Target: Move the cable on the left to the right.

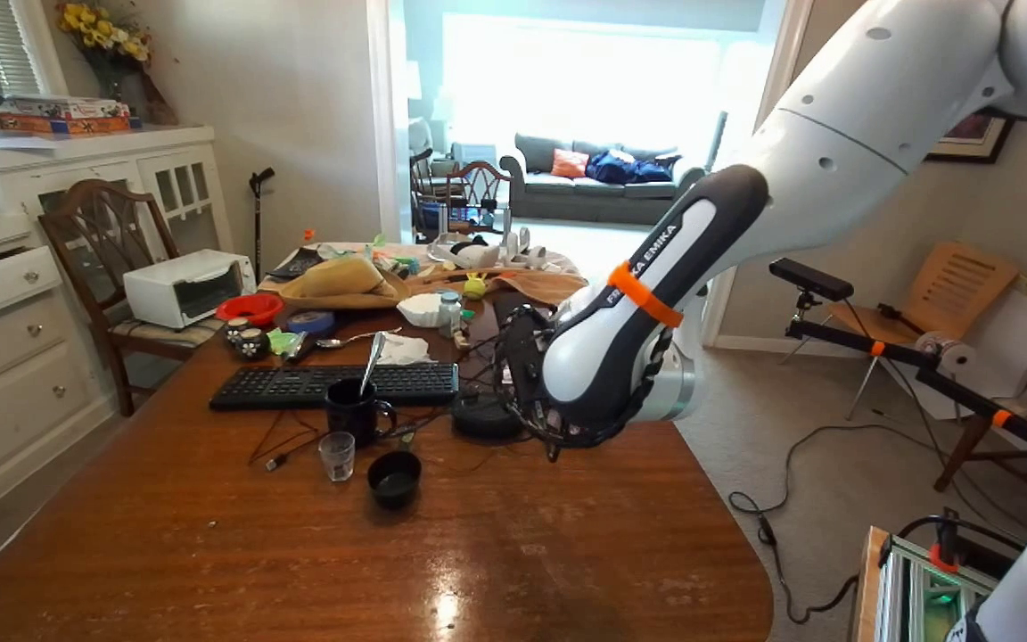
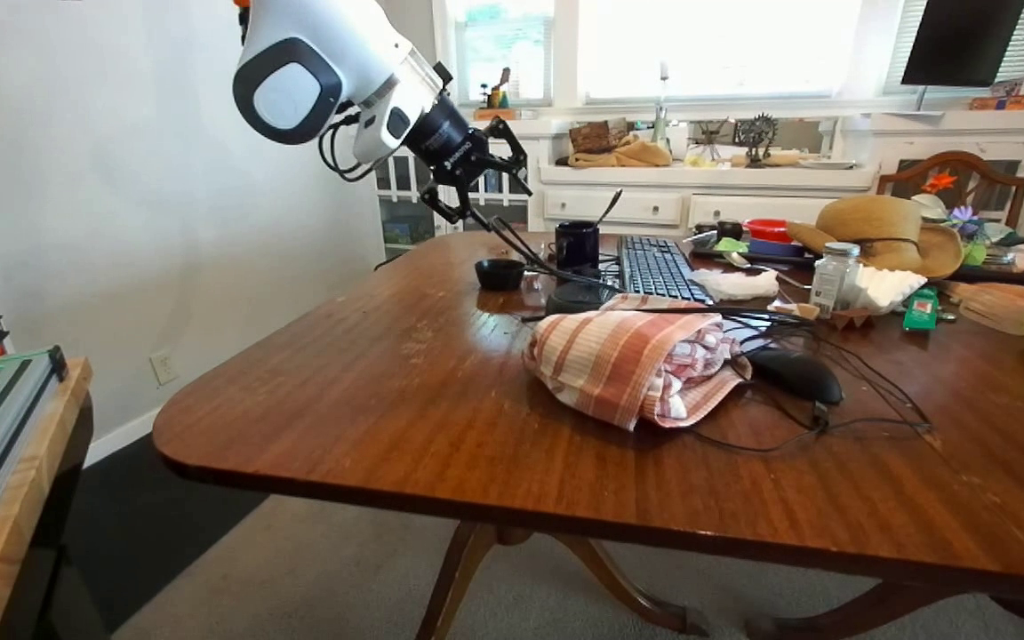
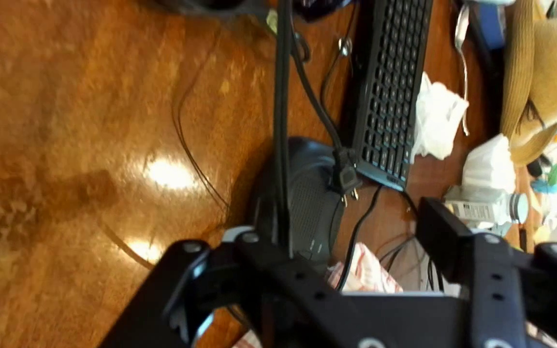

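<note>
The black cable (image 3: 282, 121) runs down the wrist view in front of the speaker and meets my left finger; in an exterior view the cable (image 2: 519, 249) rises from the table to the lower fingertip. I cannot tell whether it rests on that finger or passes behind it. A cord with a two-prong plug (image 3: 345, 174) hangs beside it. My gripper (image 2: 494, 197), also in the wrist view (image 3: 346, 232), is open above the table, its fingers wide apart. In an exterior view the arm hides the fingers.
A round black speaker (image 3: 312, 208) lies below the gripper. A striped cloth (image 2: 601, 360), a mouse (image 2: 792, 373) and loose cords lie beside it. A keyboard (image 1: 335, 385), a mug with a spoon (image 1: 353, 417), a glass (image 1: 336, 456) and a small black bowl (image 1: 394, 481) stand close by.
</note>
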Controlling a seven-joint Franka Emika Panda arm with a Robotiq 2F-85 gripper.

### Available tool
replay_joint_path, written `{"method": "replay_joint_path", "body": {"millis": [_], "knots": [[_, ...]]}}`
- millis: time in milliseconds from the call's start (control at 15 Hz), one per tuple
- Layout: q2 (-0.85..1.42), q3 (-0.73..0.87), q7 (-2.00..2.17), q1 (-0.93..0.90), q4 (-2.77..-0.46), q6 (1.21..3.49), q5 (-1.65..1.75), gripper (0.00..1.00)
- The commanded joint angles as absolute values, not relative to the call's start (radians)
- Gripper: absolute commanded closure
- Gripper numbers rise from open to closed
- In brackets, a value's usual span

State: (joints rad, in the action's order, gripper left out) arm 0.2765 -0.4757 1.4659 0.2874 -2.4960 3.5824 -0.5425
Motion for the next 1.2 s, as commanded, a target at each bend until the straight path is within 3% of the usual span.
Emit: {"method": "replay_joint_path", "body": {"millis": [0,200,533,1133], "knots": [[0.141,-0.699,1.681,0.492,-2.560,3.381,-0.322,0.00],[0.202,-0.946,1.772,0.684,-2.494,3.272,-0.189,0.00],[0.278,-1.321,1.611,1.035,-2.478,3.091,-0.242,0.00],[0.188,-1.906,1.485,1.701,-2.368,2.501,-0.024,0.00]]}}
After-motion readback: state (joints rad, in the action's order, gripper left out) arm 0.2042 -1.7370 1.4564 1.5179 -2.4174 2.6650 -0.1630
